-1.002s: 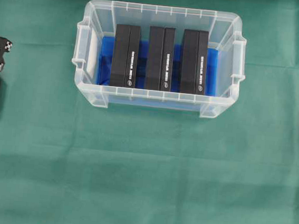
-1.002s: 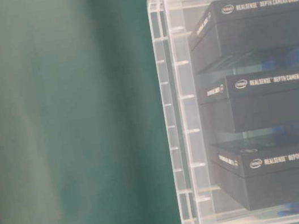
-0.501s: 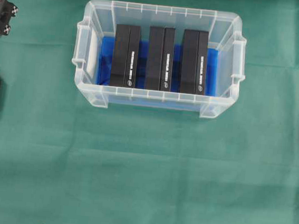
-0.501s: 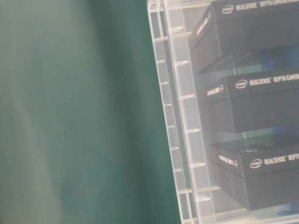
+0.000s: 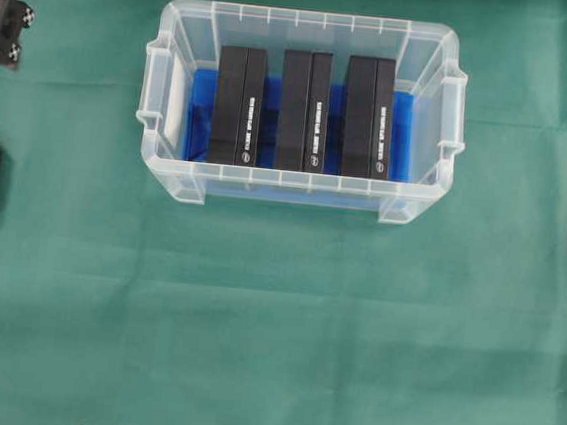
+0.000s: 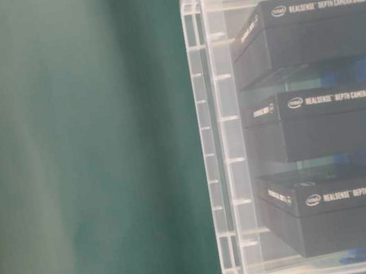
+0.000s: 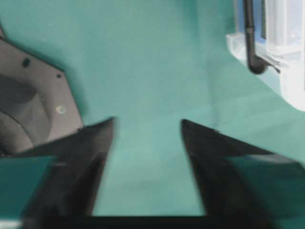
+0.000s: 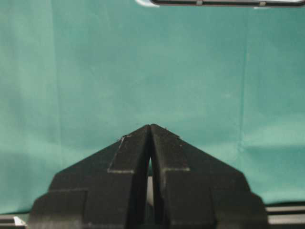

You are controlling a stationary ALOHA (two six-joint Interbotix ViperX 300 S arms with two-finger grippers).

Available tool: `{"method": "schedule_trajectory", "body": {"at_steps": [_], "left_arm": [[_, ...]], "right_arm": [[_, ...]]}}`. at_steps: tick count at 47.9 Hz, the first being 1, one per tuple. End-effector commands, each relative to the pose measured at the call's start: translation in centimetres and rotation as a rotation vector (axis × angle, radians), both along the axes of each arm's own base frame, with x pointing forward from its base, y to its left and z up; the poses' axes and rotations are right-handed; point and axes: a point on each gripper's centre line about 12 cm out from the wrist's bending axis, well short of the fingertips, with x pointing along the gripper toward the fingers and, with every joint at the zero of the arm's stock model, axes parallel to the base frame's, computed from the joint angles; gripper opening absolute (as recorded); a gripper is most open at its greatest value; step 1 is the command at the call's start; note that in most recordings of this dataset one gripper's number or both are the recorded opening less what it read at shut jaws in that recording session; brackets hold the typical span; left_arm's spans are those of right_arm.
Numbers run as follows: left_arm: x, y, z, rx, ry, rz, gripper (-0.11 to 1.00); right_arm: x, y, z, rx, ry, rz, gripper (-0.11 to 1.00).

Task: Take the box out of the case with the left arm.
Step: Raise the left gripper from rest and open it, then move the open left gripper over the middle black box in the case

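the case (image 5: 294,188) sits on the far half of the green-clothed surface (image 5: 273,322), its long axis running left to right in the overhead view. it is a translucent clear plastic tub with a ribbed rim, a moulded handle at each short end and a bright blue lining (image 5: 401,133) on its bottom. three black boxes stand inside it in a row, each with its long axis running front to back, across the tub: the left box (image 5: 237,106), the middle box (image 5: 303,111) and the right box (image 5: 367,117), with narrow gaps between them. they are matte, sharp-edged and rectangular, with white lettering along one face; the table-level view reads "realsense depth camera" through the tub wall.

the left end effector (image 7: 147,125) hangs over bare cloth, its two dark fingers spread well apart with nothing between them; a corner of the tub shows at the upper right of its wrist view, which is blurred. the right end effector (image 8: 150,128) has its fingers pressed together, gripping nothing. in the overhead view both arms are cut off at the frame edges.
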Motion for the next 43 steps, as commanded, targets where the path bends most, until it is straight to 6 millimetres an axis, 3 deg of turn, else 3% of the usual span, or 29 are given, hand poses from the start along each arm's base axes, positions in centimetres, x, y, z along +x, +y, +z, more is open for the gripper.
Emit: {"method": "schedule_trajectory", "body": {"at_steps": [1, 5, 7, 31, 43], "left_arm": [[0.0, 0.2, 0.4, 0.015, -0.014, 0.005, 0.77], [0.0, 0.2, 0.4, 0.016, -0.015, 0.006, 0.95], [-0.1, 0.1, 0.4, 0.014, -0.017, 0.007, 0.98], [0.1, 0.1, 0.3, -0.008, -0.007, 0.036, 0.97], [1.6, 0.6, 0.2, -0.021, 0.014, 0.041, 0.97]], "right_arm": [[0.3, 0.0, 0.8, -0.002, -0.025, -0.003, 0.03], [0.3, 0.0, 0.8, -0.002, -0.026, -0.003, 0.03], [0.3, -0.1, 0.8, -0.004, -0.026, -0.003, 0.03], [0.3, -0.1, 0.8, -0.005, -0.026, -0.004, 0.03], [0.3, -0.1, 0.8, -0.005, -0.025, -0.005, 0.03]]}}
